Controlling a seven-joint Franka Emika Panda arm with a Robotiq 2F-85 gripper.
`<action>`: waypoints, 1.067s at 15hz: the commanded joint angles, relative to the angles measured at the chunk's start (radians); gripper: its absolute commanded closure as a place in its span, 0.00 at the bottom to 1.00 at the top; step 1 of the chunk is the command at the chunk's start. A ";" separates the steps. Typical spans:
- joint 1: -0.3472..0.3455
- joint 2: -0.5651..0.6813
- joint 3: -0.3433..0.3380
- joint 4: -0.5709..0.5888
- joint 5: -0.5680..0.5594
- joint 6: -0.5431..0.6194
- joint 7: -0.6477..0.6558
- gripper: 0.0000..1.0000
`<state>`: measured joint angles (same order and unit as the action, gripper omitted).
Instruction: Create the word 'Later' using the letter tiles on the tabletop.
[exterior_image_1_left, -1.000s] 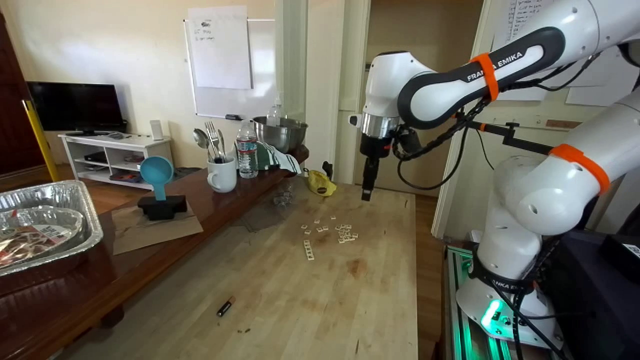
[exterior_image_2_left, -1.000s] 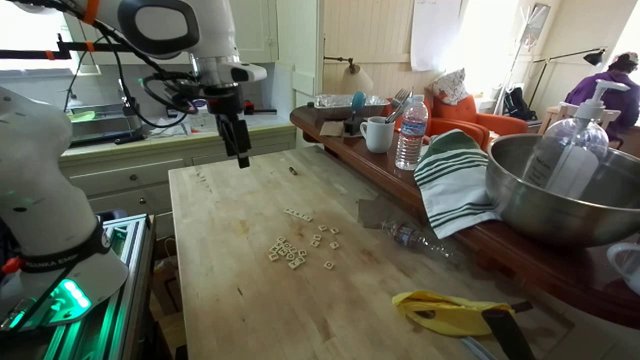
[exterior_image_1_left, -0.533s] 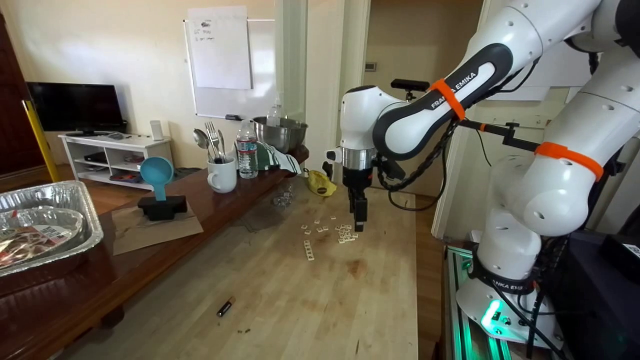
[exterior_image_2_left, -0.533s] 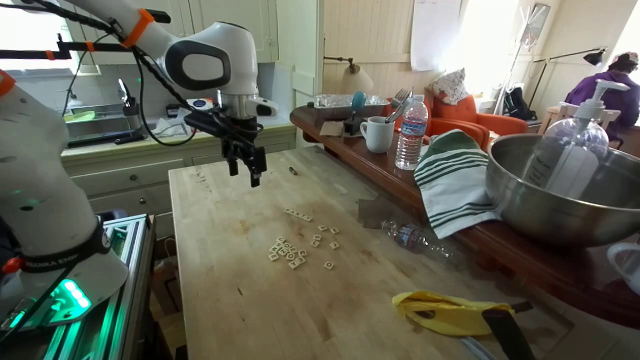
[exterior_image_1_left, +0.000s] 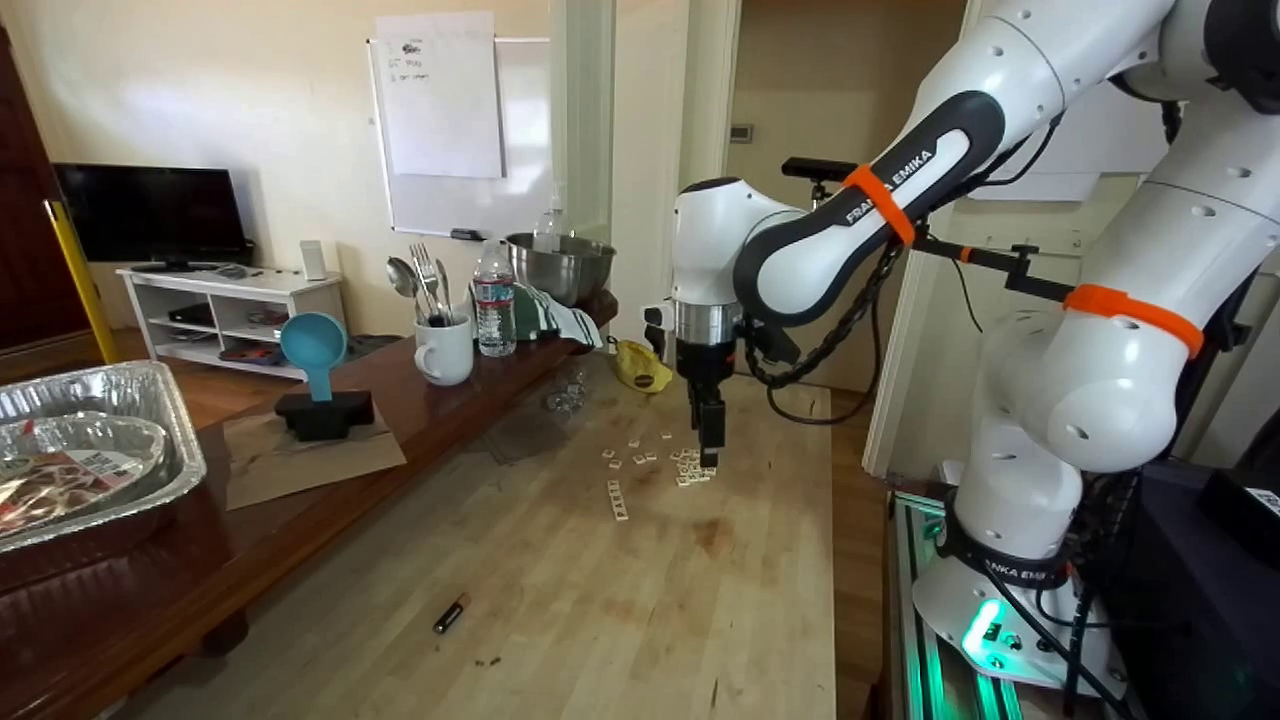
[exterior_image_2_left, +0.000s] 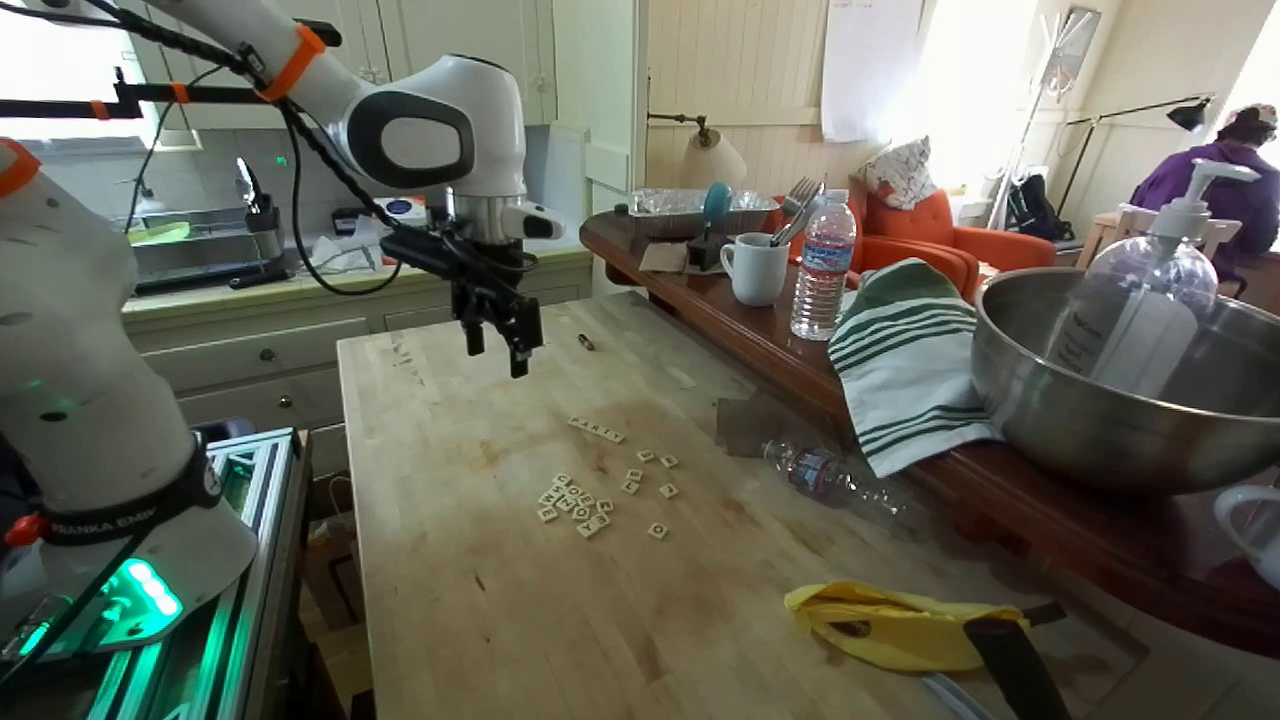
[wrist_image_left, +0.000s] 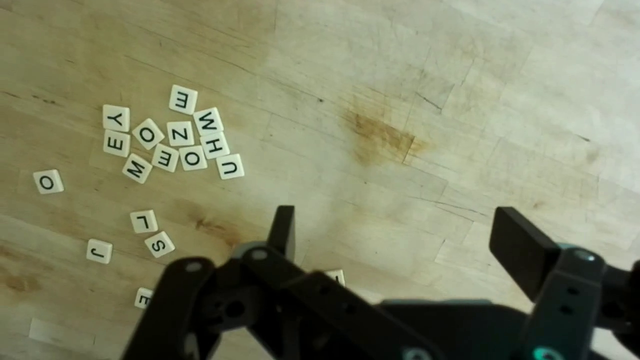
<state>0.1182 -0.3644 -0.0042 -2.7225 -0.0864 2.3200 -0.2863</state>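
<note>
Arm (exterior_image_1_left: 915, 166) abv gripper (exterior_image_2_left: 497, 360): "FRA…A EMIKA", pt. hidden. Base (exterior_image_1_left: 1015, 574), lower than gripper: "ANKA EMI". Tile row (exterior_image_2_left: 596, 430), also lower: "PARTY". Loose tiles (wrist_image_left: 165, 158) aside of gripper, incl. Y, E, O, H, S.

Letter tiles (wrist_image_left: 180, 133) are cream with black lettering, tabletop's (exterior_image_1_left: 600, 600) kinda blotchy tan, gripper's (wrist_image_left: 393, 220) black, towel's (exterior_image_2_left: 905, 360) white with green stripes.

Claw (exterior_image_2_left: 497, 358) over tabletop (exterior_image_2_left: 600, 620). Wrist view: most letter tiles (wrist_image_left: 180, 133) left of claw. Exterior view: bowl (exterior_image_2_left: 1090, 430) far right of claw.
</note>
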 joint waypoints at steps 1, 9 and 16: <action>-0.015 0.098 -0.006 0.014 0.003 0.150 -0.005 0.00; -0.013 0.318 -0.018 0.048 0.078 0.446 -0.078 0.73; -0.029 0.448 0.046 0.074 0.324 0.596 -0.266 1.00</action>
<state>0.1054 0.0185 0.0010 -2.6771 0.1322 2.8636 -0.4684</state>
